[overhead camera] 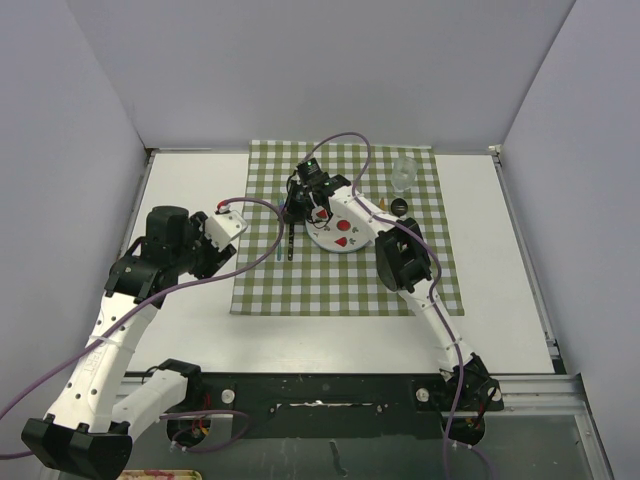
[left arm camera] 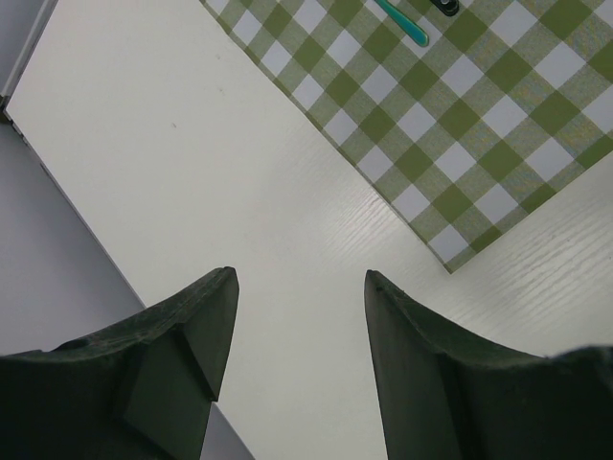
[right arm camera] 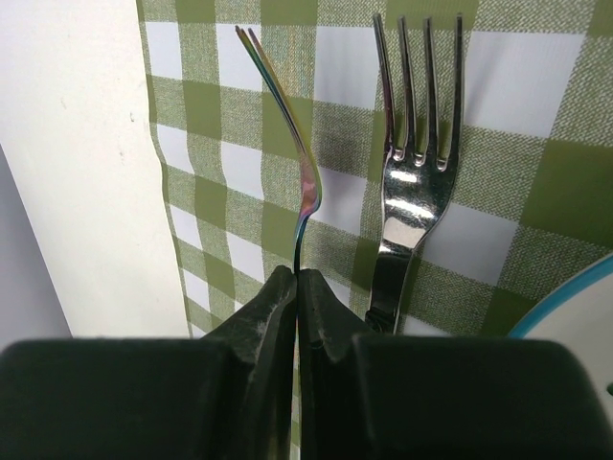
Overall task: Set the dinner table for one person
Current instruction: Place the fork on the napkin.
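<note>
The dinner table (overhead camera: pixel 190 190) is a white tabletop with a green checked cloth (overhead camera: pixel 330 290) on it. My right gripper (overhead camera: pixel 298 203) is shut on a thin iridescent fork (right arm camera: pixel 287 125), held edge-on above the cloth's left part; its jaws (right arm camera: pixel 297 273) pinch the handle. A silver fork (right arm camera: pixel 414 182) lies on the cloth beside it, left of a white plate (overhead camera: pixel 340 235) with red shapes. My left gripper (overhead camera: pixel 235 222) hangs open and empty over bare table (left arm camera: pixel 192 144) left of the cloth (left arm camera: pixel 460 115).
A clear cup (overhead camera: pixel 404 172) and a small dark round object (overhead camera: pixel 399 207) sit on the cloth right of the plate. The iridescent fork has a teal handle. Grey walls enclose the table on three sides.
</note>
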Robot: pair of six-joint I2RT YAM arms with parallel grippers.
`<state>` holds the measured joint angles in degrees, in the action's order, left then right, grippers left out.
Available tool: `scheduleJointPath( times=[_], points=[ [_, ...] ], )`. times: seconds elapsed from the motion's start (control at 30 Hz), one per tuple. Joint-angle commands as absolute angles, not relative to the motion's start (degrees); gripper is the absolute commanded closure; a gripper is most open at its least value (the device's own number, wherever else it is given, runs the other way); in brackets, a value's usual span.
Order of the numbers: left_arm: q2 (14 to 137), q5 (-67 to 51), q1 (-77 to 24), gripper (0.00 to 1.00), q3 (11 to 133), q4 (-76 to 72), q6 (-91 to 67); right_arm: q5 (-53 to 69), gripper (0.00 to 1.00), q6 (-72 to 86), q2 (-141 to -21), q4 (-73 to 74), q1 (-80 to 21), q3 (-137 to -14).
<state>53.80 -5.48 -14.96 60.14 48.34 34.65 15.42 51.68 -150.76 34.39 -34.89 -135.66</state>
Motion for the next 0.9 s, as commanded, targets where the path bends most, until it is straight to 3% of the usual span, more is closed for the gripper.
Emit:
scheduleJointPath(
  times=[0.0,0.87],
  points=[
    [53.6,-6.9,-15.4,0.46,60.5,47.4,34.2,17.1,1.0,53.1,-150.7,32.9,-34.7,-137.6],
    [54.5,-6.9,-16.0,0.46,60.8,47.5,34.4,22.4,1.0,56.5,-151.9,30.7,-35.7,-135.2]
  ],
)
